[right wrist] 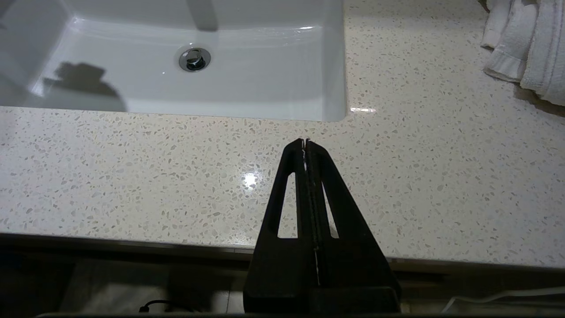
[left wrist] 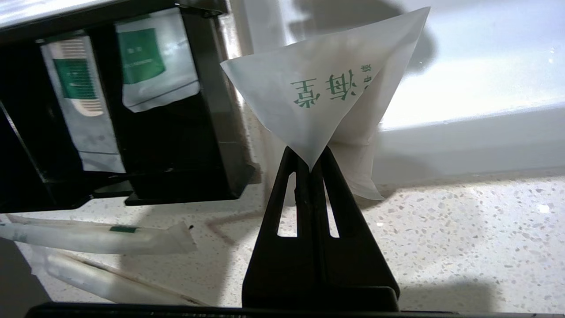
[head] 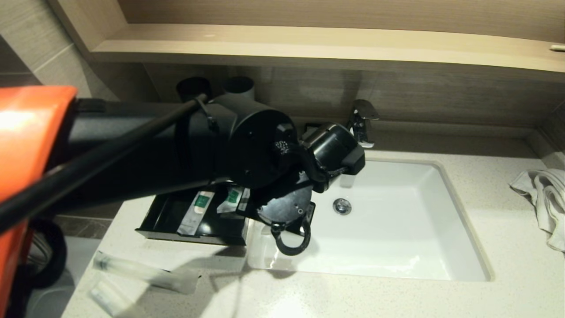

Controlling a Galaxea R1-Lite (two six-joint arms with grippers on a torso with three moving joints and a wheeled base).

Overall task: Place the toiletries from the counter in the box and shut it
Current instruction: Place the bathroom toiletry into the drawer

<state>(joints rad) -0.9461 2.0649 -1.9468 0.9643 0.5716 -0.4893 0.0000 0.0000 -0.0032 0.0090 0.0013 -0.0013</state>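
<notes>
My left gripper (left wrist: 311,164) is shut on one corner of a flat translucent-white packet (left wrist: 335,88) with green lettering. It holds the packet above the basin's front left corner, right of the box. The black box (head: 185,236) has its drawer pulled out, and two flat packets with green labels (head: 199,206) (head: 231,198) lie inside it. Both also appear in the left wrist view (left wrist: 79,101) (left wrist: 150,62). Two long slim packets (head: 145,271) (head: 106,296) lie on the counter in front of the box. My right gripper (right wrist: 305,142) is shut and empty over the counter's front edge.
The white basin (head: 388,221) with its drain sits right of the box, with a chrome tap (head: 362,121) behind it. A folded towel (head: 543,194) lies at the far right. Two tall cups (head: 194,86) stand at the back under the wooden shelf (head: 309,44).
</notes>
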